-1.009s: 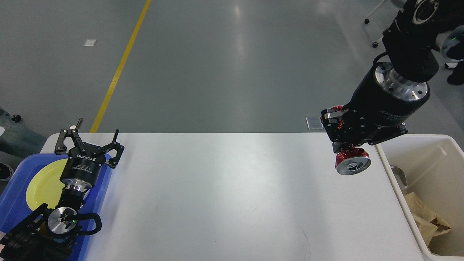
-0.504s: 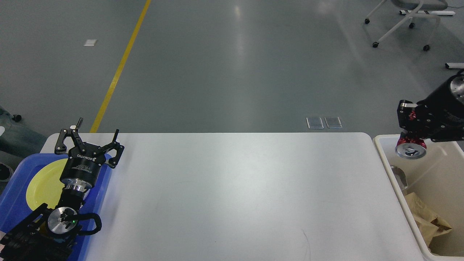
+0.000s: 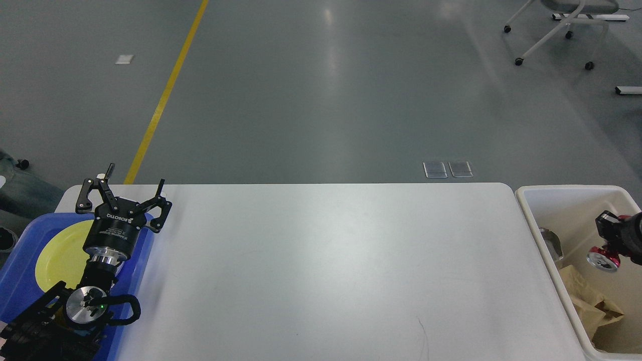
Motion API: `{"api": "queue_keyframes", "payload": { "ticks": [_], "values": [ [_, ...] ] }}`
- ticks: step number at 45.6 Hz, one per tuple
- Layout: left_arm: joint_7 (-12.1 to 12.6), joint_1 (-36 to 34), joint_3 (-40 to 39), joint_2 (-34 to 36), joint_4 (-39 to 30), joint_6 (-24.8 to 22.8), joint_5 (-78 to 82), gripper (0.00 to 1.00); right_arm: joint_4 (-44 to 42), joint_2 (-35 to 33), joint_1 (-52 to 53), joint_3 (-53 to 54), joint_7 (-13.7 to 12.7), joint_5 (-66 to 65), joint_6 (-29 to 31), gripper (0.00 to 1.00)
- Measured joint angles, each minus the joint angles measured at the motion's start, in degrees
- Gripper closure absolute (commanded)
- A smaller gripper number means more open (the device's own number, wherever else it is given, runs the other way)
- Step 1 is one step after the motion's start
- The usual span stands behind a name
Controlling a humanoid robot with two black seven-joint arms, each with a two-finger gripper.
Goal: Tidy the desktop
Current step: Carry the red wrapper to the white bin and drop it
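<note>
The white desktop [image 3: 321,260] fills the middle of the head view and bears nothing but the blue tray at its left end. My left gripper [image 3: 123,193] is open and empty, held above the tray's far right corner. My right gripper [image 3: 609,245] shows at the right edge, above the cream-white bin [image 3: 531,220], shut on a crushed red can [image 3: 603,259] with its silver end facing me. Most of the right arm is out of view.
A blue tray [image 3: 20,271] with a yellow plate [image 3: 60,253] sits on the table's left end under my left arm. The bin holds crumpled brown paper [image 3: 589,301] and a silvery piece [image 3: 549,243]. An office chair [image 3: 562,25] stands on the floor far right.
My right gripper has carried the red can from above the table's right end, rightward and down to above the bin. The left arm has not moved.
</note>
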Motion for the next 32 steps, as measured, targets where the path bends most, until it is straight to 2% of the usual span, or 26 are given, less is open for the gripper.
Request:
{"api": "queue_keyframes", "payload": {
  "ticks": [10,12,18,32],
  "values": [
    [0.0,0.0,0.0,0.0,0.0,0.0,-0.01,0.04,-8.05,10.34,-18.06,1.12,0.13,-0.29,-26.24,1.0],
    [0.0,0.0,0.0,0.0,0.0,0.0,-0.03,0.04,-8.63,11.72,-19.52,1.05,0.13,-0.39,-28.52,1.0],
    [0.0,0.0,0.0,0.0,0.0,0.0,-0.04,0.04,-10.0,14.41,-21.88,1.01,0.15,-0.52,-32.26,1.0],
    [0.0,0.0,0.0,0.0,0.0,0.0,-0.03,0.04,-10.3,17.34,-24.1,0.9,0.12,-0.6,-33.11,1.0]
  ]
}}
